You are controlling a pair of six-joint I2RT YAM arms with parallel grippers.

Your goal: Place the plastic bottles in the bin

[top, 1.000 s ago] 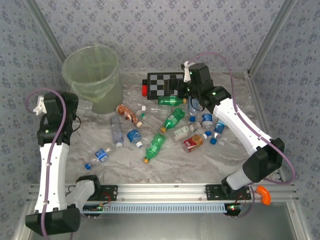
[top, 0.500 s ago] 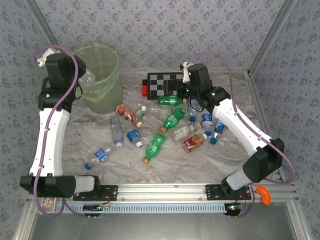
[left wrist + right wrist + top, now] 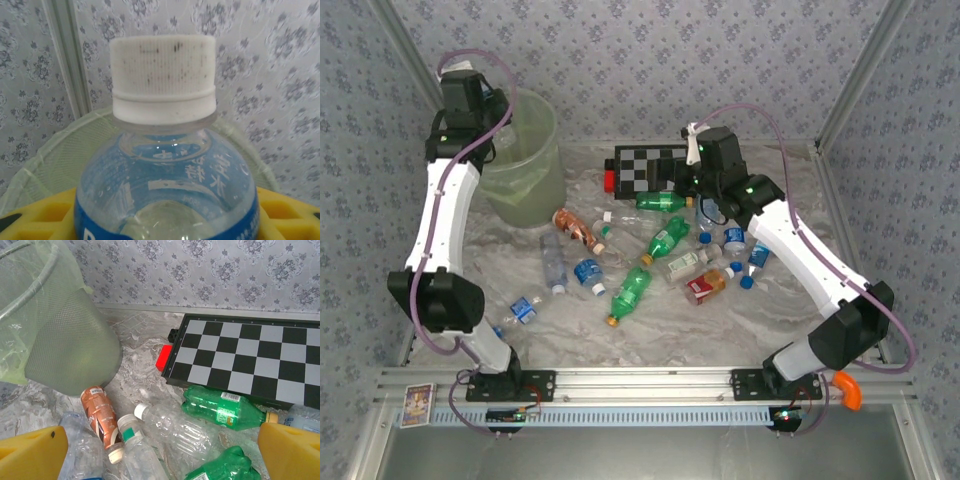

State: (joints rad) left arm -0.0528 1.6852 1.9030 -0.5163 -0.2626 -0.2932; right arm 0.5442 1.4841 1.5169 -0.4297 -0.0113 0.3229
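Bin, pale green with a thin liner, stood at the far left corner of the tabletop, the biggest thing on it. A checkerboard lay flat at the far middle. Nearer, the bottles lay scattered on their sides. One green bottle lay along the checkerboard's near edge, and an orange-brown bottle lay near the foot of the bin. Among the rest were clear ones with blue labels or caps and a red-labelled one. The left claw hung over the bin's mouth, closed on a clear white-capped bottle with a blue label. The right claw hung wide and empty above the bottles by the checkerboard.
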